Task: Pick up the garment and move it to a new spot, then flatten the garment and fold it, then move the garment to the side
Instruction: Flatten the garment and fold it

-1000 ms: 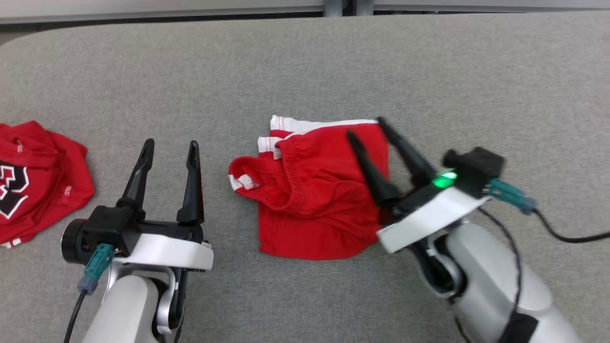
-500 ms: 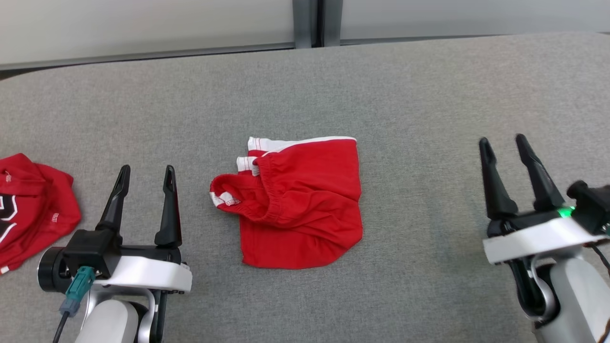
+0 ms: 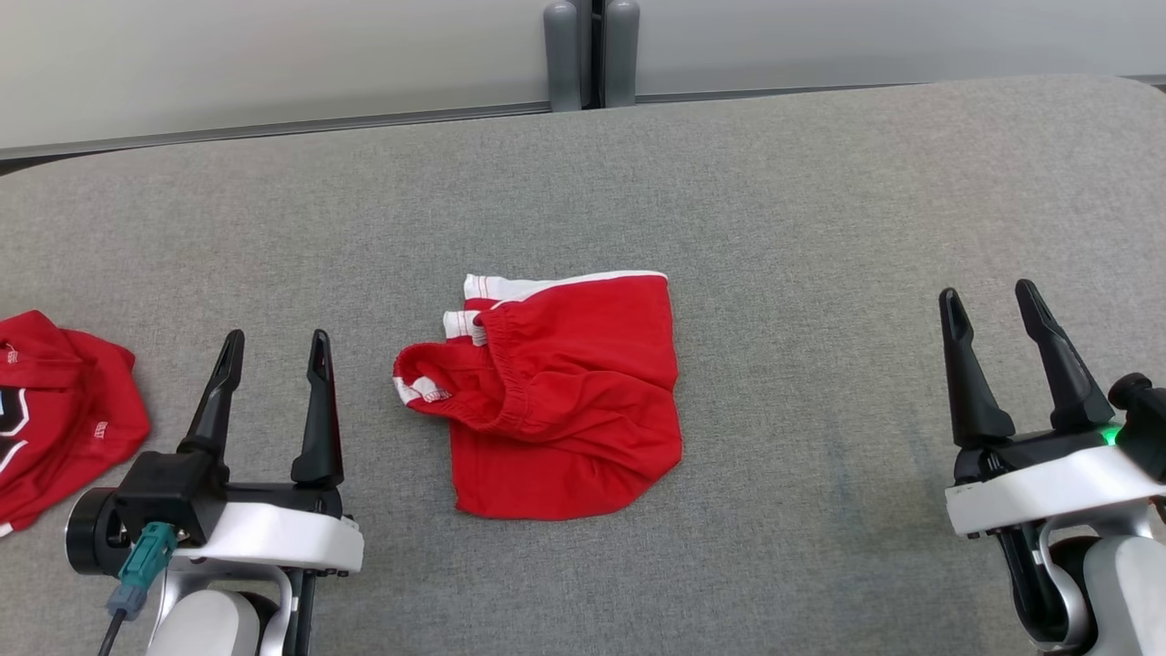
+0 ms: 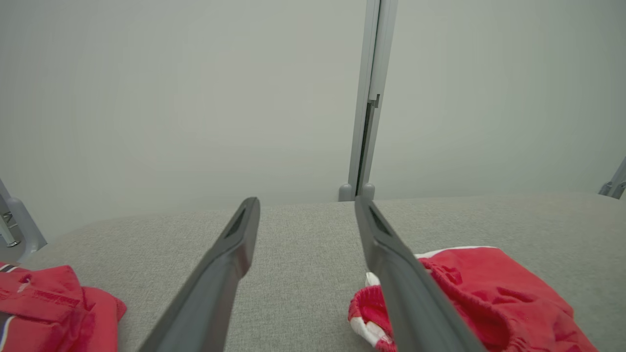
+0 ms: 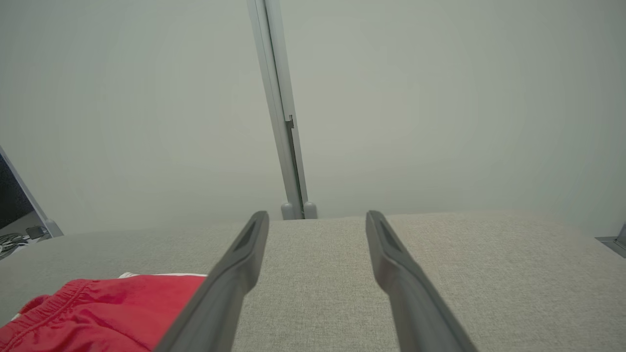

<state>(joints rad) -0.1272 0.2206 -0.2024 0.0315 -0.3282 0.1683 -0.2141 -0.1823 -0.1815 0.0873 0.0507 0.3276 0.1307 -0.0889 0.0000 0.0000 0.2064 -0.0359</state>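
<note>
The garment (image 3: 565,401), red shorts with white trim, lies folded into a rough square at the middle of the grey table (image 3: 820,210). It also shows at the lower right of the left wrist view (image 4: 489,293) and the lower left of the right wrist view (image 5: 107,308). My left gripper (image 3: 273,351) stands open at the lower left, to the left of the garment and apart from it. My right gripper (image 3: 988,305) stands open at the lower right, well clear of the garment. Nothing is between either pair of fingers.
A second red garment (image 3: 55,410) with black and white print lies crumpled at the table's left edge, also seen in the left wrist view (image 4: 49,313). A pale wall with a grey post (image 3: 590,50) runs behind the table's far edge.
My right gripper has left the garment's right side and drawn back to the lower right, open and empty. The head camera has tilted up, so more wall shows.
</note>
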